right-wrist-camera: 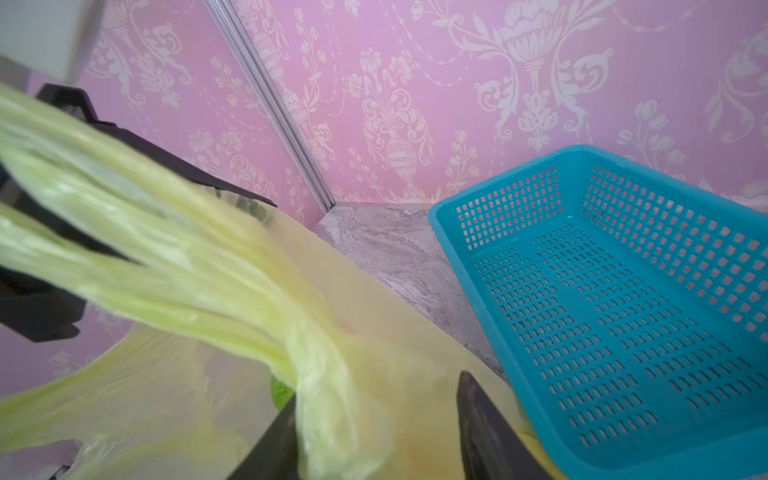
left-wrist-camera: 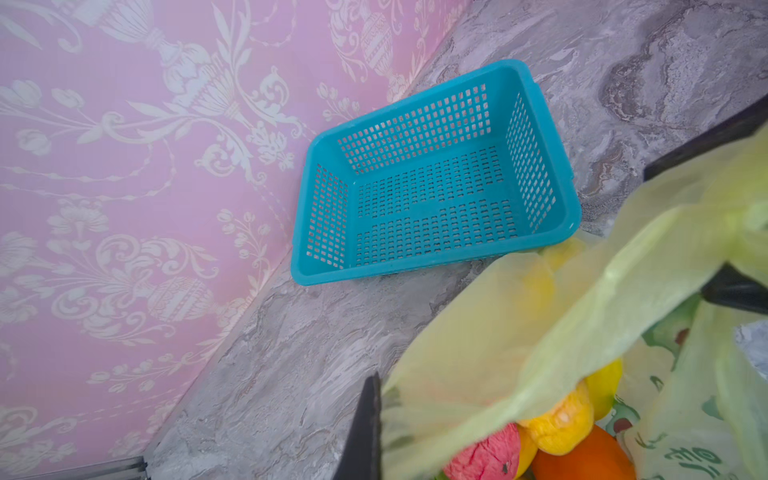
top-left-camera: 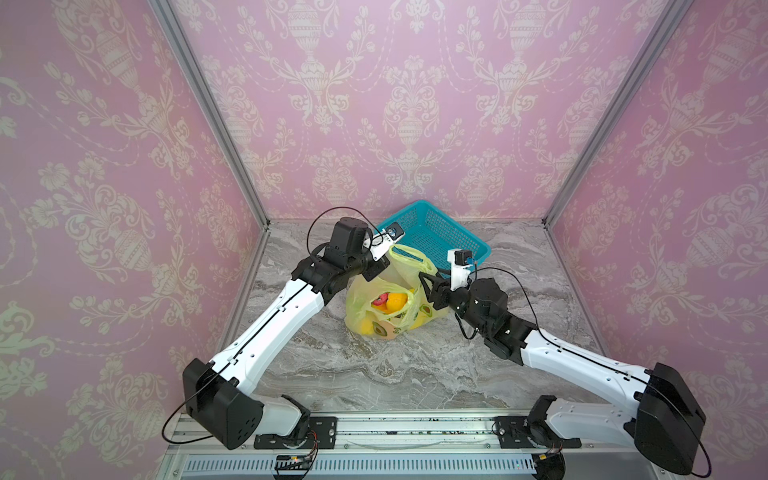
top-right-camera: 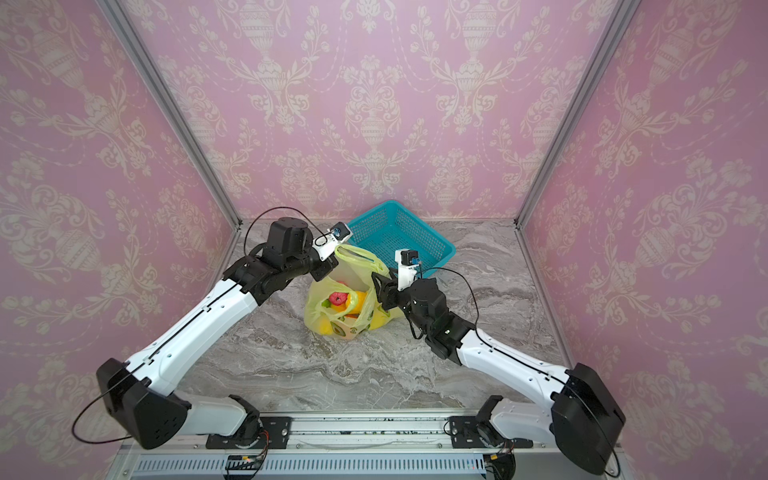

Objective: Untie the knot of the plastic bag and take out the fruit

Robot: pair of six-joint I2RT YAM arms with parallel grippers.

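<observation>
- Pink wallpapered walls with pale urn-and-flower ornament, closing in the left, far and right sides.
- Grey marbled tabletop, filling the floor between those walls.
- Black-and-white left arm, reaching from the near left corner toward the middle. Black-and-white right arm, reaching in from the near right.
- Teal rectangular plastic mesh basket, far of centre, one corner close to the far wall, set askew to it.
- Thin translucent yellow-green plastic bag printed with avocado pictures and green text, on the middle of the tabletop between the two grippers. Just near of the basket, seemingly up against its near wall in the right wrist view. Mouth gaping upward.
- Small toy fruit heaped inside the bag, seen through the open mouth in both top views: a pink-red piece, yellow pieces, an orange piece. More yellow showing dimly through the plastic at the near side.
- Left gripper at the far left of the bag, raised above the tabletop, clamped tight on the bag's plastic.
- Right gripper at the right side of the bag, jaws apart, bunched plastic lying loosely between them with a clear gap to one finger in the right wrist view.
- Pale green handle strands, stretched from the left gripper down to the bunched neck between the right gripper's fingers. Tied or loose at that neck: cannot tell.
</observation>
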